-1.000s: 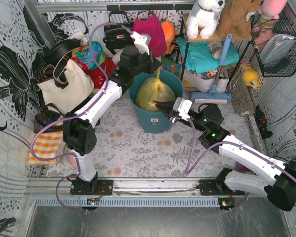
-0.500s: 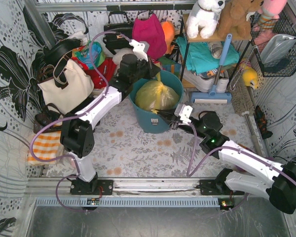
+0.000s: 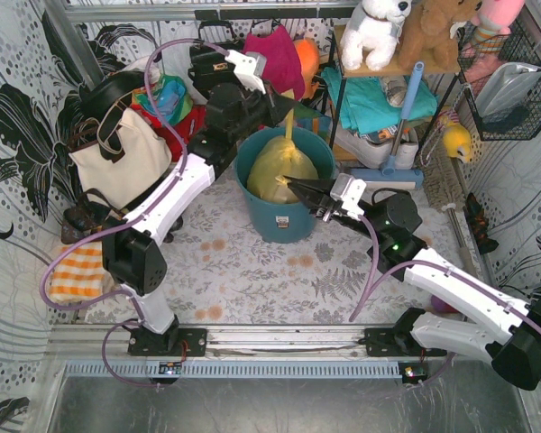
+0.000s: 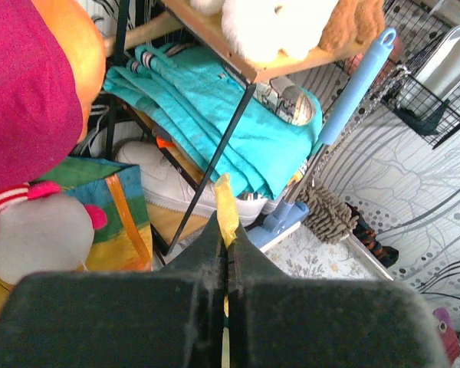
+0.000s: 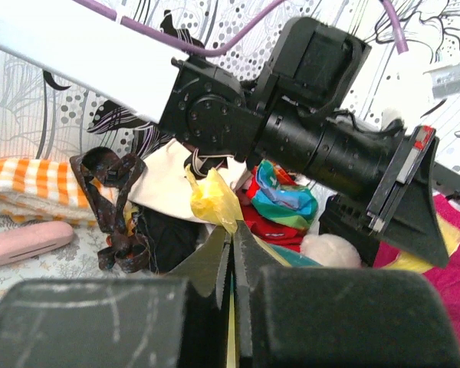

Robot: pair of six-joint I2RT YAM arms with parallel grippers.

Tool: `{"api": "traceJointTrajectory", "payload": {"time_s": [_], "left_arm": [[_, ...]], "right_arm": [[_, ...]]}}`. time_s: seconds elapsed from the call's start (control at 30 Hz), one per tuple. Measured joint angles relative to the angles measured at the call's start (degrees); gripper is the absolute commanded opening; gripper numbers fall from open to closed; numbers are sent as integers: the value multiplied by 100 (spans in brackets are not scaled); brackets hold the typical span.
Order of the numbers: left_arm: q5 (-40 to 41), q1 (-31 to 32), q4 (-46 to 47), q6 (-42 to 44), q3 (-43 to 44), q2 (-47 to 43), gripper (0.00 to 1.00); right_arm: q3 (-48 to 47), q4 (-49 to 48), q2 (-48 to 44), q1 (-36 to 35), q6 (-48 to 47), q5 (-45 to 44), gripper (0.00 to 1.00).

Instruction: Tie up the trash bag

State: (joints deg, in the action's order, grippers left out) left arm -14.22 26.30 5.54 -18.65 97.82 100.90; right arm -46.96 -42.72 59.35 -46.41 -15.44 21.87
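The round teal plastic bin (image 3: 281,224) stands on the table, and the thin yellow see-through plastic trash bag (image 3: 272,170) sits inside it. The bag is light, soft and crinkly. I think it slips and tears easily. My left gripper (image 3: 288,105) is pressed together on one pulled-up strip (image 4: 225,201) of the bag. My right gripper (image 3: 290,183) pinches a loose flap (image 5: 211,201) of it. Those two thin ends look best to hold for a knot.

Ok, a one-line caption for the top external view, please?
The left gripper holds a strip of the trash bag raised above the teal bin; the right gripper pinches the bag lower down.
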Motion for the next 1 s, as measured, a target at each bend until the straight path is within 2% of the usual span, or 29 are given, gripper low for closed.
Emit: {"api": "traceJointTrajectory", "payload": {"time_s": [0.3, 0.5, 1.0], "left_arm": [[234, -4, 55, 79, -343, 258, 0], [260, -4, 149, 74, -625, 350, 0], [-997, 9, 1257, -245, -691, -981, 0]], "right_arm": [[920, -98, -90, 0, 369, -83, 0], [944, -247, -57, 0, 542, -496, 0], [-802, -560, 1060, 0, 732, -2055, 0]]}}
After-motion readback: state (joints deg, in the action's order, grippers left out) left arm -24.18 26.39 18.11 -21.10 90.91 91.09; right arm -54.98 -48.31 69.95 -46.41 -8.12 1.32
